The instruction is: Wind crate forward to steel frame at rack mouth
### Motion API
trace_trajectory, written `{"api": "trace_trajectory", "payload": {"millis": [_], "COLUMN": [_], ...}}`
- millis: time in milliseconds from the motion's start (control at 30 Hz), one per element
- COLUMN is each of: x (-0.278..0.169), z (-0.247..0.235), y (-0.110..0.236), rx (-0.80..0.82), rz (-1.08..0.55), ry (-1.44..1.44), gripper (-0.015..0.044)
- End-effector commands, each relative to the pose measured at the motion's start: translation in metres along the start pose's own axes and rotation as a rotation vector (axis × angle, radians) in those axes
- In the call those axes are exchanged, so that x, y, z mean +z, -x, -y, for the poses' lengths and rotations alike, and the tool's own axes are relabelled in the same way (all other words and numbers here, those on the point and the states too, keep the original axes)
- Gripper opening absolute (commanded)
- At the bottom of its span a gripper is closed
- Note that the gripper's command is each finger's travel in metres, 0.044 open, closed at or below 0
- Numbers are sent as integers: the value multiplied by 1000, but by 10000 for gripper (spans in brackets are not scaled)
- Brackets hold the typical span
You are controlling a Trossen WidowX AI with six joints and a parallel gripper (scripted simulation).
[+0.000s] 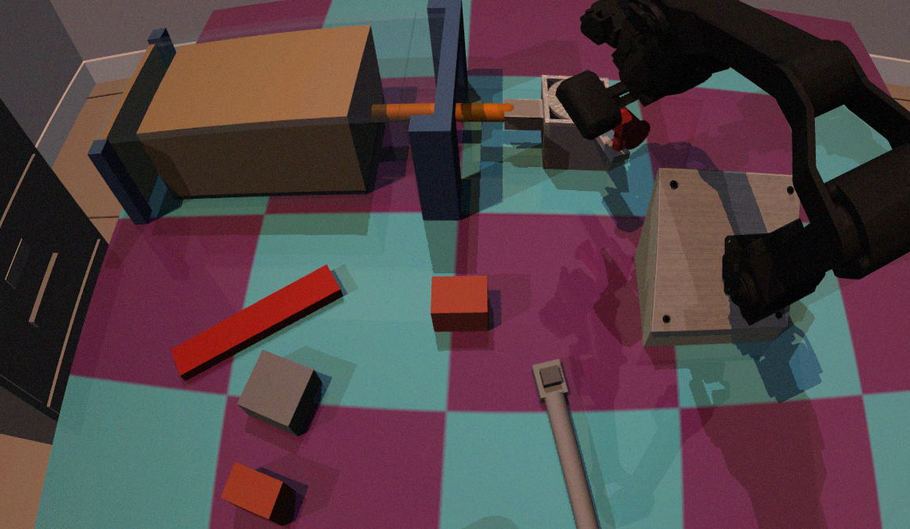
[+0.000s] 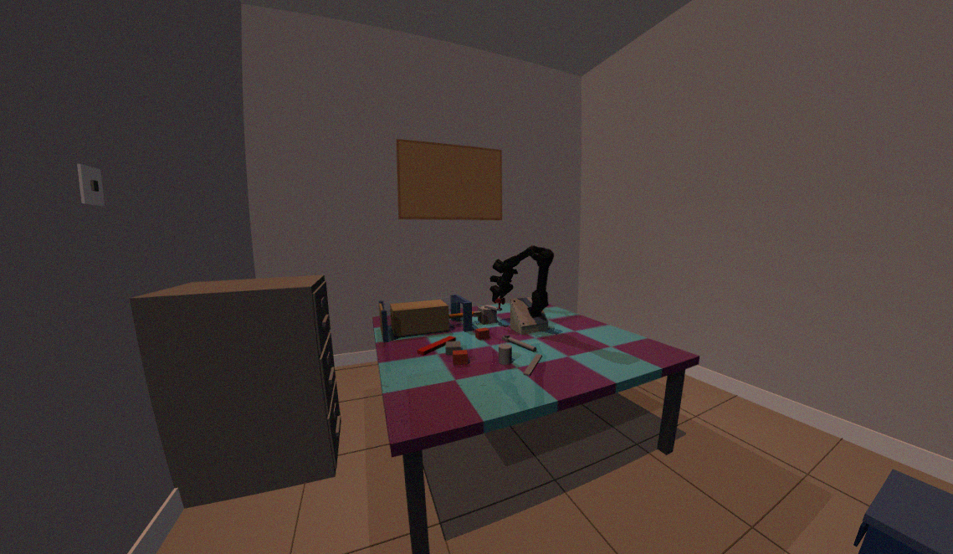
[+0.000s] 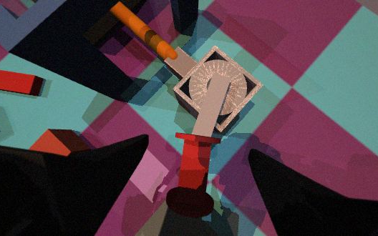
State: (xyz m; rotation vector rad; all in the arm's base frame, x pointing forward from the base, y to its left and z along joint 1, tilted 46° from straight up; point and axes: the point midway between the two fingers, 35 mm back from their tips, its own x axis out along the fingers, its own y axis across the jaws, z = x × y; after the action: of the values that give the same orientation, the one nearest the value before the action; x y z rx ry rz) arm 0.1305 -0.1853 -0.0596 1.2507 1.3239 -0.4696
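Note:
The tan crate (image 1: 260,85) (image 2: 419,319) sits flat in the cubby, its front a gap behind the blue steel frame (image 1: 435,170) (image 3: 33,26). An orange strap (image 1: 405,110) (image 3: 137,26) runs through the frame to the grey winch (image 1: 566,148). The handle's flat arm (image 3: 210,104) lies across the winch top; its key end is hidden. Its red grip (image 1: 632,129) (image 3: 194,161) stands out past the winch's edge. My gripper (image 3: 197,146) is open and empty, with the grip between its spread fingertips in the wrist view. I cannot tell their exact height against it.
On the bench are a red bar (image 1: 257,321), a grey block (image 1: 277,391), two orange blocks (image 1: 459,294) (image 1: 252,489) and a grey rod (image 1: 570,447) with a square end. A grey cylinder (image 2: 504,354) stands farther out. The arm's base (image 1: 688,262) is close to the winch.

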Motion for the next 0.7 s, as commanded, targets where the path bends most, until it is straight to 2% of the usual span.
{"api": "trace_trajectory", "payload": {"millis": [0, 333, 667], "x": [-5, -11, -9], "z": [0, -1, 0], "y": [-6, -16, -14], "rx": [4, 5, 1], "rz": [-5, -5, -3], "ry": [-5, -6, 0], "gripper": [440, 440, 177]}}
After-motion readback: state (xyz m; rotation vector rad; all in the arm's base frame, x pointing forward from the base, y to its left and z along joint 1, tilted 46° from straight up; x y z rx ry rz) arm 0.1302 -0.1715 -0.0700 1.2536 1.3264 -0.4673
